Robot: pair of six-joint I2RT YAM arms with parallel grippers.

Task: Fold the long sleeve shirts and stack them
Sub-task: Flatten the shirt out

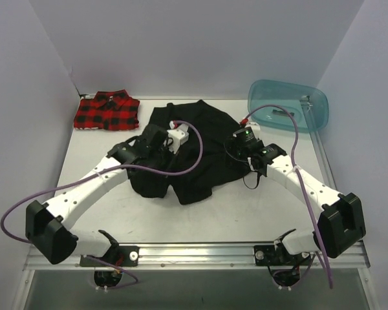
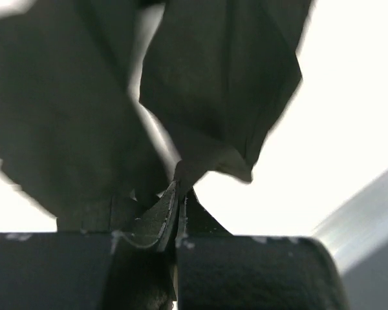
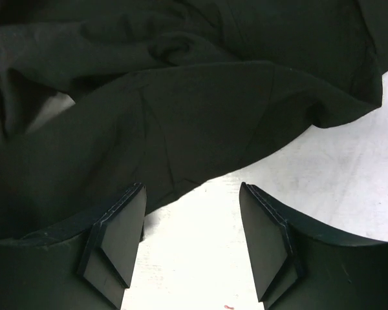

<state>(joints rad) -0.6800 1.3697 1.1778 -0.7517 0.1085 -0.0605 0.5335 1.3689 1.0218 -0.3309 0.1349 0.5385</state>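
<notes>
At the middle of the table, the left gripper is pinched fully closed on a fold of the black shirt, and the cloth rises bunched from between its fingers. Only the left wrist view shows that grip. From above, the wrist and its white camera block hide the fingertips.

The right gripper stands wide apart and holds nothing. Bare table shows between its 2 fingers, and the shirt's curved hem lies right at their tips, over the left one. The overhead view hides this gap under the arm's own body.

From above, the black shirt lies crumpled in a loose heap at the centre, with both arms reaching in over it, 1 from each side. A purple cable loops across the fabric. The red-and-black plaid shirt sits folded in the far left corner, well apart. A teal tub stands upright at the far right.
</notes>
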